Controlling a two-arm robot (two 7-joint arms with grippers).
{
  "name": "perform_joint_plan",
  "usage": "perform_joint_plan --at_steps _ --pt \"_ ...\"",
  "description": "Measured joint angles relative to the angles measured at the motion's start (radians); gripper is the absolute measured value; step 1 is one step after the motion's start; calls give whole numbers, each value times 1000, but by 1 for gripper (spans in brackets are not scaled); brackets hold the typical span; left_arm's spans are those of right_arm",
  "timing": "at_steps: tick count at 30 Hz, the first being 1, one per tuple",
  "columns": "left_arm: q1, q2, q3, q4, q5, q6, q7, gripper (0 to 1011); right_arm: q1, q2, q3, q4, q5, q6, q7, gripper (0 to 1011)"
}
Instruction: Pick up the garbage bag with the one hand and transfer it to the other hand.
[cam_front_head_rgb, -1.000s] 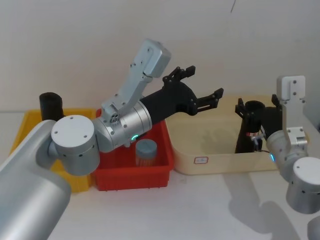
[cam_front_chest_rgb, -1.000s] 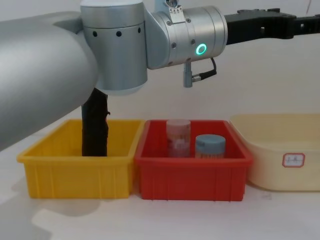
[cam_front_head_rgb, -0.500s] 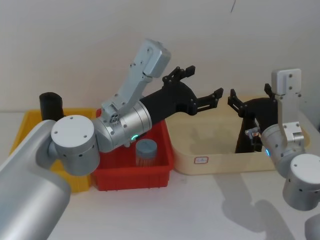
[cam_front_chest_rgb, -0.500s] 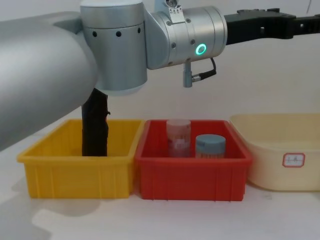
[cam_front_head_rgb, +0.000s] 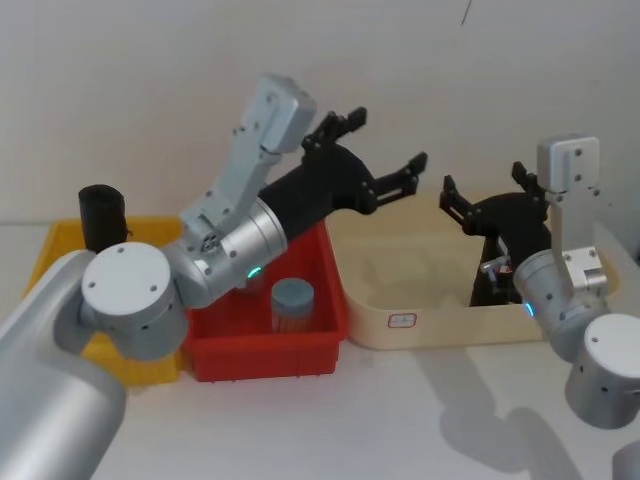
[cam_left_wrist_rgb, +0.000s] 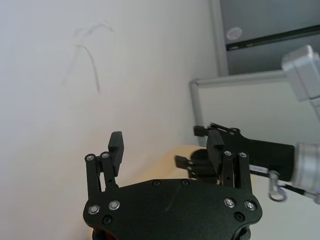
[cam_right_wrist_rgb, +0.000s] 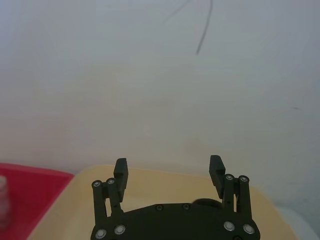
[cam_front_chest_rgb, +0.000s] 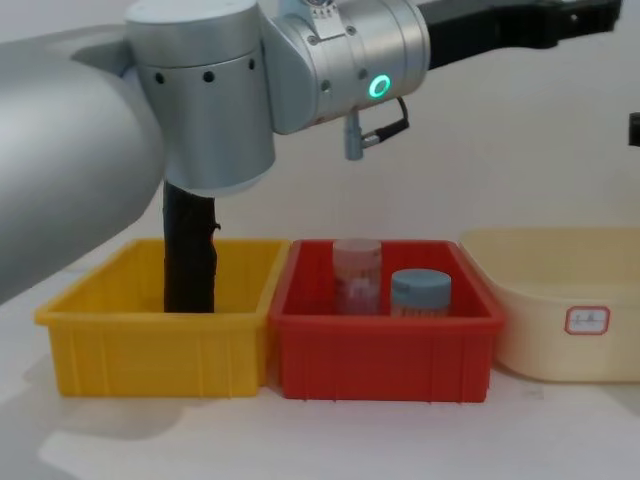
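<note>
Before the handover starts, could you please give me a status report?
Left gripper open, empty, raised high. Right gripper open, empty, over the cream tub. Garbage bag upright in that tub, ungripped, partly behind right gripper. No obstruction seen.

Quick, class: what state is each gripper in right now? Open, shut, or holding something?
Left gripper: open, holding nothing.
Right gripper: open, holding nothing; the garbage bag is not in its grip.

Smooth, glossy plastic forms the yellow bin (cam_front_chest_rgb: 150, 360), red bin (cam_front_chest_rgb: 385, 355) and cream tub (cam_front_chest_rgb: 535, 290), while the left tool (cam_front_head_rgb: 382, 143) looks matt black and its wrist (cam_front_chest_rgb: 335, 60) satin silver metal.
</note>
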Motion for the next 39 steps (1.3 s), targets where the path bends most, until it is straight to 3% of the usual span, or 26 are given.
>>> perform_joint_plan --at_steps 8,19,39 --pt "52 33 -30 -86 39 -30 70 1001 -37 0 -17 -54 13 8 48 999" --pt "138 81 -77 -207 77 -36 152 1001 -101 -8 -74 -136 16 33 105 999" --pt "196 97 -107 -263 89 -19 190 1001 -170 -9 -179 -181 -8 71 169 1000"
